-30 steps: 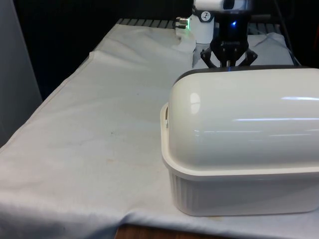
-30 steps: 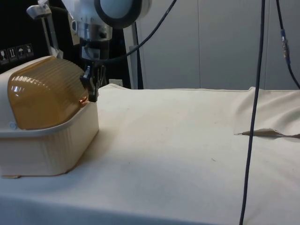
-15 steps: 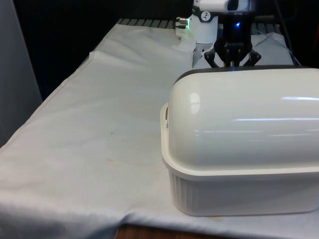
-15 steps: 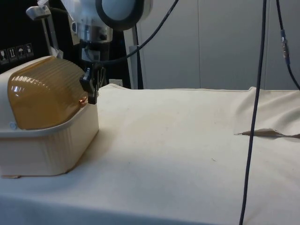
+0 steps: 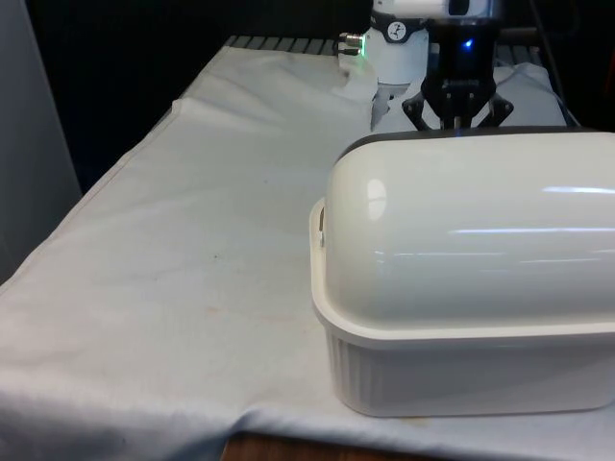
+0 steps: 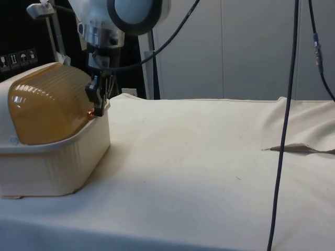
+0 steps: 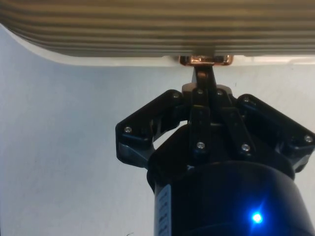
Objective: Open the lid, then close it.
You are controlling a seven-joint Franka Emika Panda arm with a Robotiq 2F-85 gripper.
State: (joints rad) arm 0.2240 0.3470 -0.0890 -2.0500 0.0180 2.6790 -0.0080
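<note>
up comes the pincer (image 7: 205,78), shut, its tips against the copper handle (image 7: 205,60) to roll the lid (image 6: 49,102) open.

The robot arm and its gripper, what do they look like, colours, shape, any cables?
The arm is white with a rounded joint housing that has a pale grey cap ringed in black. Dark cables loop away from it. The gripper is black, built of angular linkage plates fastened with small silver screws, narrowing to two slim fingers below a round black body.
</note>
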